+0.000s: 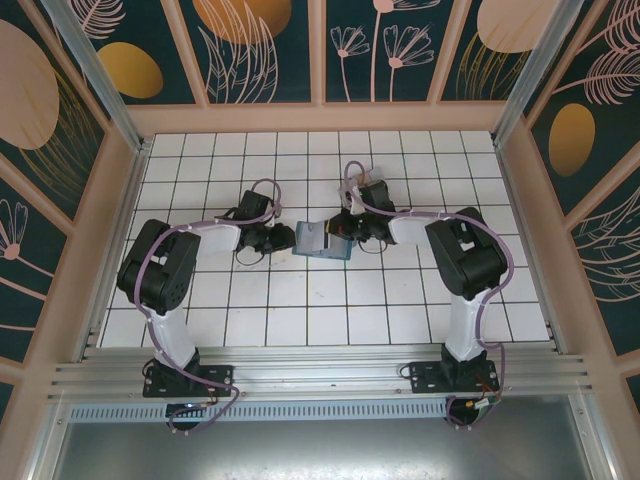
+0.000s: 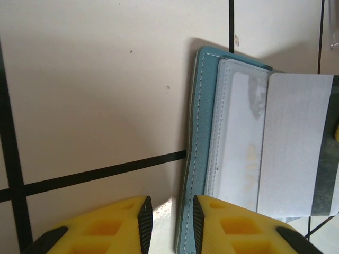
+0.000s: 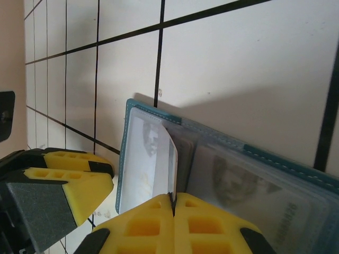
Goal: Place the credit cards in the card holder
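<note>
Table centre, well off every edge: wallet lies open; soft, light, likely to slide, so pin at leaf edge. Left gripper jaws apart over that edge. Right gripper clenched on card: thin, stiff, slick; best pinched by short edge. Faint print inside wallet, unreadable.

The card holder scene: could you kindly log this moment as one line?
left gripper: open at card holder edge | right gripper: shut on credit card | status: card over open holder, not seated
</note>
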Action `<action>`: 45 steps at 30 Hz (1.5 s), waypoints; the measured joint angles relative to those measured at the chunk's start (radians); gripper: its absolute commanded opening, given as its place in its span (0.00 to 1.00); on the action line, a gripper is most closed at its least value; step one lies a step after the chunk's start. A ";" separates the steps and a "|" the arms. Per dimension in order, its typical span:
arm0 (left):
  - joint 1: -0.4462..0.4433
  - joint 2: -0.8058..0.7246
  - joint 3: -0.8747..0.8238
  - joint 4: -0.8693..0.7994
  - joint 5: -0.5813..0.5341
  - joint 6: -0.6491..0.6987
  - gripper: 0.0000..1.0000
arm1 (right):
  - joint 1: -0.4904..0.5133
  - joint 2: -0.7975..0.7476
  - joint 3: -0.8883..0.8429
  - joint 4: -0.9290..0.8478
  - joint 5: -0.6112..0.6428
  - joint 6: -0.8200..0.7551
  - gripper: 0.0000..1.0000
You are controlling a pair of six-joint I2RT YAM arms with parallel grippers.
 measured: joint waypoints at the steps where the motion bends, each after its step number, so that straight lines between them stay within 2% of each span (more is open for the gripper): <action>1: -0.001 0.000 -0.001 0.002 0.000 -0.003 0.30 | 0.006 0.000 0.000 0.000 0.006 0.000 0.00; 14: -0.044 0.006 -0.018 0.079 -0.011 -0.026 0.29 | 0.021 -0.010 -0.009 -0.010 0.058 0.003 0.00; 23: -0.054 0.010 -0.004 0.051 -0.047 -0.021 0.30 | -0.064 -0.117 -0.069 -0.064 0.074 -0.003 0.00; 34: -0.070 0.013 0.010 0.028 -0.087 -0.014 0.30 | -0.073 -0.122 -0.090 -0.037 0.002 -0.001 0.00; 45: -0.072 0.025 0.035 -0.008 -0.095 -0.002 0.30 | -0.084 -0.143 -0.090 -0.013 -0.013 -0.001 0.00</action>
